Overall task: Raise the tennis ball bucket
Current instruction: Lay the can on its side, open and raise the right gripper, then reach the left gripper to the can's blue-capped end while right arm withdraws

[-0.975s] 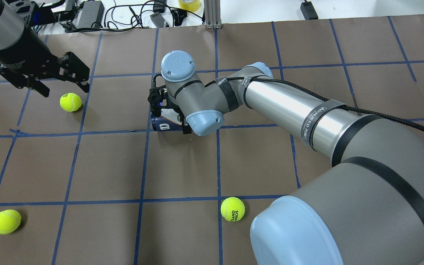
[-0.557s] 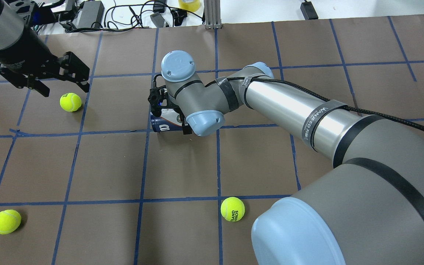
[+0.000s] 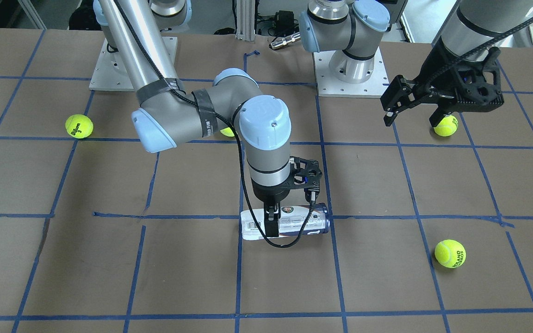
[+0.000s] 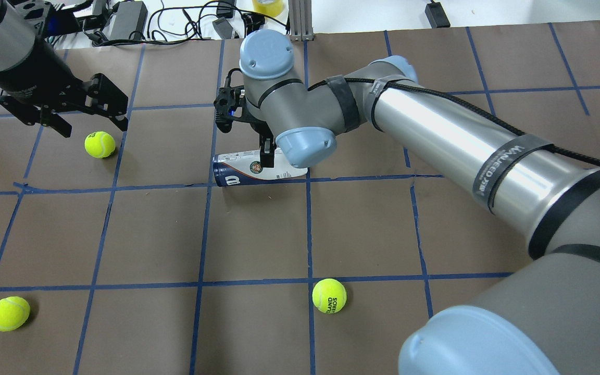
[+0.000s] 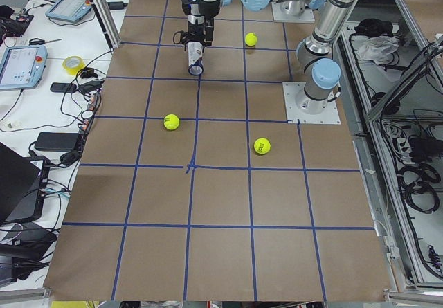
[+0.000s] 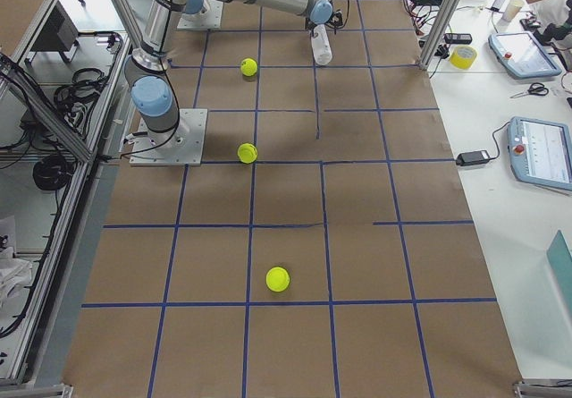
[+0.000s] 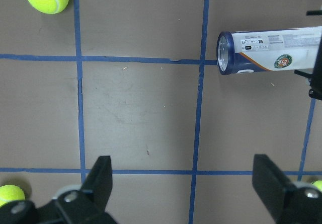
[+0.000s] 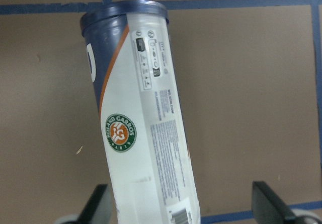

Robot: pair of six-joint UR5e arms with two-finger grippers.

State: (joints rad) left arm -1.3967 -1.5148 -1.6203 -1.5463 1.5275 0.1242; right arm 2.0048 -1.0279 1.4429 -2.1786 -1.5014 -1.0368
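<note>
The tennis ball bucket (image 4: pixel 250 169) lies on its side on the brown table, white body and navy end toward the left of the overhead view. It also shows in the front view (image 3: pixel 294 221) and the right wrist view (image 8: pixel 136 128). My right gripper (image 8: pixel 183 206) hangs over it, open. Its fingers (image 4: pixel 266 155) stand wide apart on either side of the can's white end, not closed on it. My left gripper (image 4: pixel 91 124) is open and empty, hovering high above the table, with a tennis ball (image 4: pixel 100 144) at the far left.
More tennis balls lie at the near left (image 4: pixel 9 313) and near middle (image 4: pixel 329 296). Cables and power bricks (image 4: pixel 123 18) sit on the white surface beyond the table's far edge. A metal post (image 4: pixel 300 21) stands at the far edge.
My right arm's wrist has risen and shifted toward the far edge, uncovering more of the can. The can stays in about the same place. The left arm has not moved.
</note>
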